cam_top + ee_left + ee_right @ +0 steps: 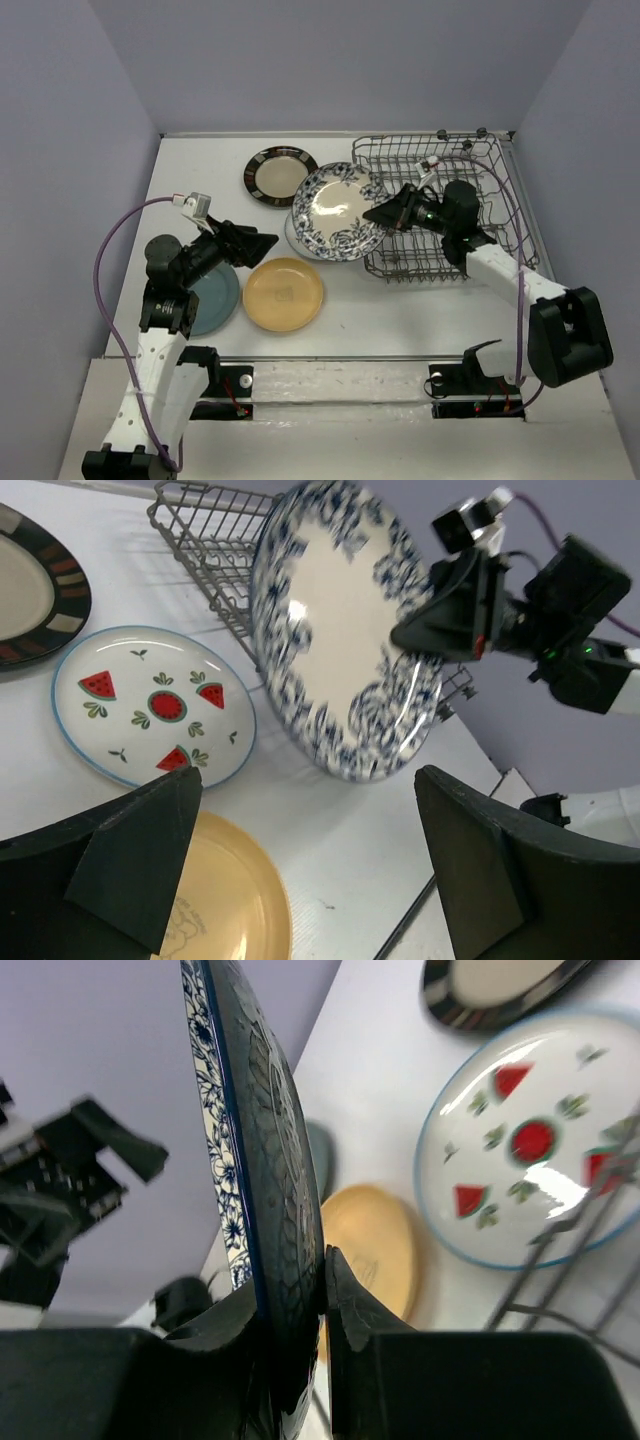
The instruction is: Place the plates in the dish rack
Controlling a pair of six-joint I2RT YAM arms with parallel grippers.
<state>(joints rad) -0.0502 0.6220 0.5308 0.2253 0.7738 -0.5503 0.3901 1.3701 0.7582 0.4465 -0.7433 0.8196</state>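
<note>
- Dark fingers [350,1300] of the right gripper [322,1260] fill the bottom of the right wrist view, pressed from both sides onto the rim of the white plate with the blue floral rim [255,1110]; that plate is seen edge-on there, standing almost upright
- From above, the right gripper [375,213] pinches the right edge of the floral plate [335,212]; the plate is held tilted and off the table [400,310], at the left side of the dish rack [470,160] and overlapping the middle of its left edge
- Seen from the left wrist, the floral plate [340,630] leans steeply with its face towards the left arm; the grey wire rack [205,530] shows behind it; whether the plate touches the wires I cannot tell
- White plate with red fruit marks [150,705] lies flat on the table just below and beside the held plate; from above it is mostly covered by it
- Left gripper [262,243] hangs above the table with its fingers spread wide and nothing between them; it sits between the teal-blue plate [215,300] and the yellow plate [284,294]
- Teal-blue and yellow plates lie flat side by side near the left arm, close together
- Cream plate with the dark patterned rim [279,175] lies flat at the far side of the table, left of the rack
</note>
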